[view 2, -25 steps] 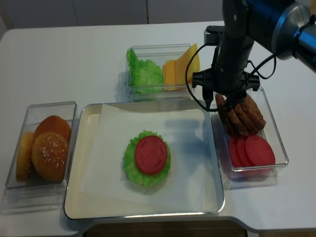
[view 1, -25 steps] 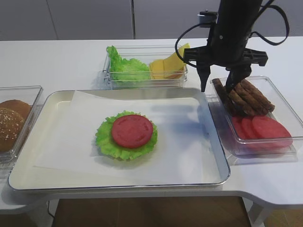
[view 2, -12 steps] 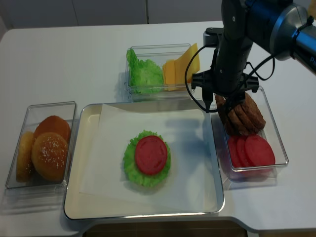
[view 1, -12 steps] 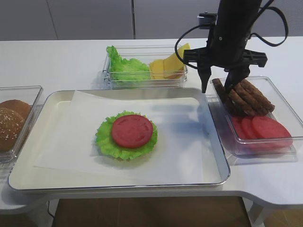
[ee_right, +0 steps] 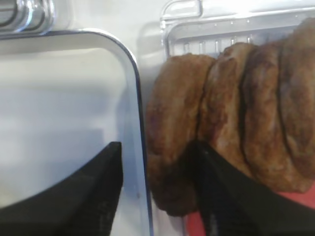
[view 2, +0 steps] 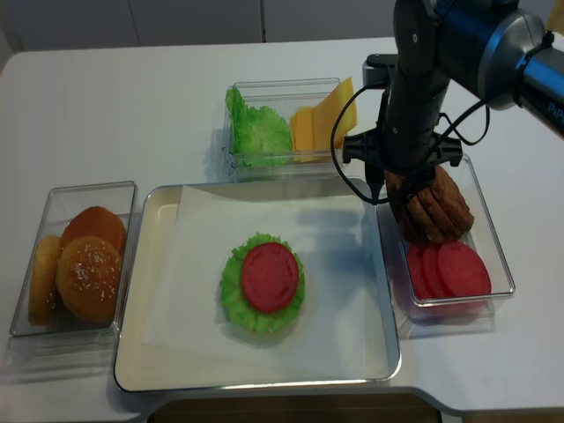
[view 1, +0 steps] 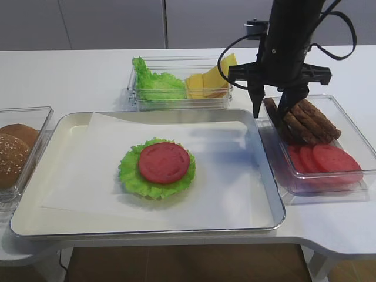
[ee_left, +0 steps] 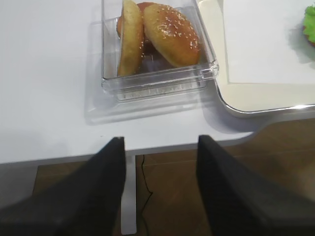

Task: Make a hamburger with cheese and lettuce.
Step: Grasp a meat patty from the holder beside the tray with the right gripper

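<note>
The hamburger (view 1: pixel 157 167) is a frilly lettuce base with a red tomato slice on top, lying on the paper in the tray; it also shows from the realsense view (view 2: pixel 263 280). Cheese slices (view 1: pixel 207 82) and loose lettuce (view 1: pixel 155 82) share a clear box at the back. My right gripper (view 1: pixel 270 111) is open and low at the left end of the brown patties (view 1: pixel 305 120). In the right wrist view its fingers straddle the leftmost patty (ee_right: pixel 177 132): one over the tray rim, one between patties. My left gripper (ee_left: pixel 161 140) is open and empty, off the table's front edge.
A clear box of sesame buns (ee_left: pixel 157 29) stands left of the metal tray (view 1: pixel 276 200). Tomato slices (view 1: pixel 326 158) lie in the near end of the patty box. The tray's rim and the box's wall run side by side between my right fingers.
My right gripper has moved slightly down at the patty box. The hamburger and the boxes have not moved.
</note>
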